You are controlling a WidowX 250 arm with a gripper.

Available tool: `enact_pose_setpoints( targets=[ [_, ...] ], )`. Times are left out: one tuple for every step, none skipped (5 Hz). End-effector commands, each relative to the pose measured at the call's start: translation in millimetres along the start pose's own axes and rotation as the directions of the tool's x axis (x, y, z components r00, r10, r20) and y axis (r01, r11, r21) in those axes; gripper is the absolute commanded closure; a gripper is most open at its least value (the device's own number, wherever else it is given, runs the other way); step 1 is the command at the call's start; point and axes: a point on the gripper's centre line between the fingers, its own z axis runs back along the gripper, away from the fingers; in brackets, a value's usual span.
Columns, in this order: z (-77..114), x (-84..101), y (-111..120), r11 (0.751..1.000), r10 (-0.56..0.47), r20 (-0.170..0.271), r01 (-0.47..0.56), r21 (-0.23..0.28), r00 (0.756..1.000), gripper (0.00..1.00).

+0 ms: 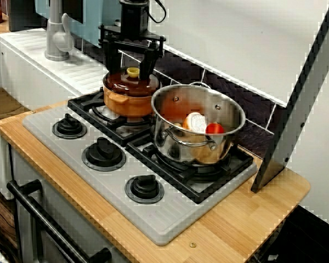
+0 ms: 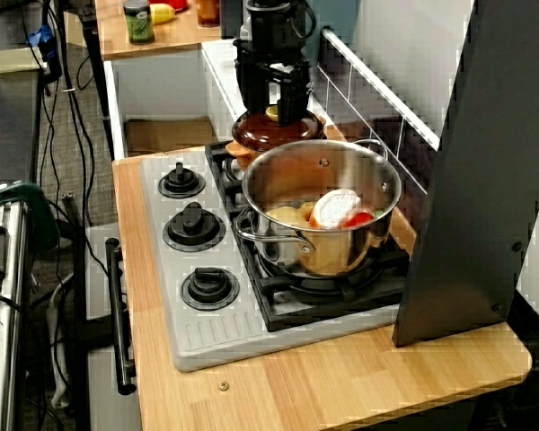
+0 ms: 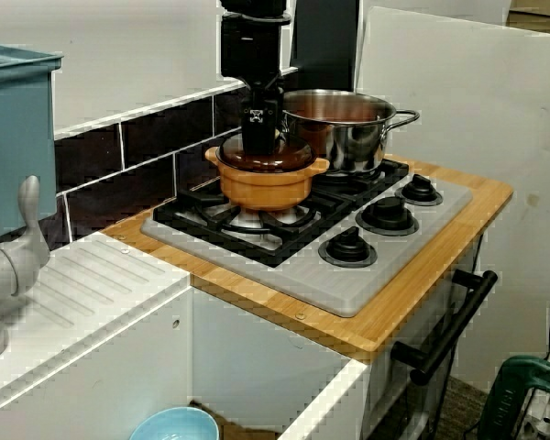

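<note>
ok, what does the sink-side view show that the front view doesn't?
Sink-side view only: a blue bowl at the bottom edge of the picture. Front view only: the food inside the steel pot, and the yellow knob on the brown lid, standing between the fingers of the open pincer. Both: the pincer over the orange pot, the steel pot next to it, and three stove dials.

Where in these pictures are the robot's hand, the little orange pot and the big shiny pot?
hand [image 1: 131, 72]: view from the stove's front, midway between its spread fingertips.
orange pot [image 1: 126, 105]: view from the stove's front, on its side wall.
steel pot [image 1: 165, 144]: view from the stove's front, on its outer front wall.
</note>
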Motion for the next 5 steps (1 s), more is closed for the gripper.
enact_pose_setpoints(
  targets=[
    [11.9, -6.2, 5, 0.988, -0.123, -0.048, 0.127, 0.09, 0.991, 0.0],
    [27.7, -12.9, 22, 0.974, -0.213, -0.099, 0.22, 0.06, 0.972, 0.0],
    [43.8, -13.1, 41, 0.979, -0.199, -0.061, 0.202, 0.039, 0.978, 0.0],
    [44.9, -5.4, 59, 0.982, -0.182, -0.038, 0.184, 0.038, 0.983, 0.0],
    [49.1, 10.7, 83, 0.992, -0.118, 0.006, 0.117, 0.044, 0.993, 0.0]
  ],
)
